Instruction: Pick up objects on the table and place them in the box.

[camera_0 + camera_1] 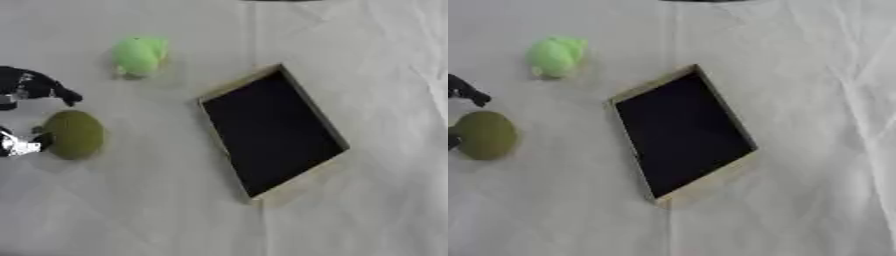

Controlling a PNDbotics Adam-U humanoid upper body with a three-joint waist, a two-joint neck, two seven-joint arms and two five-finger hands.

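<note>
The robot's left hand (26,107) comes in from the left edge of the left eye view and brackets the olive-green round object (74,135): one dark finger reaches over its upper left side and another part of the hand sits against its lower left side, so the hand looks spread around the object rather than closed on it, though contact cannot be confirmed. The step in hand appears to be the grasp of this object. To do it well, the fingers should probably close evenly on opposite sides of the rounded body, low enough that it does not squirt out toward the box, and the lift should be straight up before any sideways travel. The box (302,97) lies tilted on the white cloth-covered table (157,210), well apart to the object's right, its dark interior showing nothing inside and its tan rim raised all round. The near left wall of the box is the edge to clear; the carry should likely pass above it and release over the middle of the dark interior. The light green object (138,55) rests farther back, near the box's upper left corner but apart from it, and stays out of a direct path. Bare cloth lies between hand and box, giving open room. The right hand shows in neither view.
</note>
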